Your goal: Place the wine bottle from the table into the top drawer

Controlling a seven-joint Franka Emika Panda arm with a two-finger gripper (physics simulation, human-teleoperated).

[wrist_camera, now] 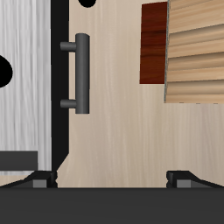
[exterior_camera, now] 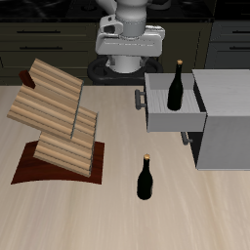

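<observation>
Exterior view first, from the table's front edge: a wine bottle [exterior_camera: 145, 179] stands upright on the table [exterior_camera: 117, 215], alone on bare wood and well apart from everything else. Just behind it, off to one side, sits the slatted wooden rack [exterior_camera: 57, 115] on its dark-brown base [exterior_camera: 39, 168], tilted slats fanning upward. Across from the rack, the grey cabinet [exterior_camera: 223, 137] has its top drawer [exterior_camera: 168, 119] pulled out, dark bar handle [exterior_camera: 140, 100] on its front, and a second bottle [exterior_camera: 177, 87] stands upright inside it. The lower drawer's handle [exterior_camera: 185, 138] shows below. Farther back, the gripper [exterior_camera: 128, 41] hangs over the table's rear, clear of both bottles and holding nothing. Wrist view now: both fingertips [wrist_camera: 39, 178] sit wide apart with only bare table between them, looking down on the drawer's bar handle [wrist_camera: 80, 74] and the rack's slats [wrist_camera: 198, 52].
</observation>
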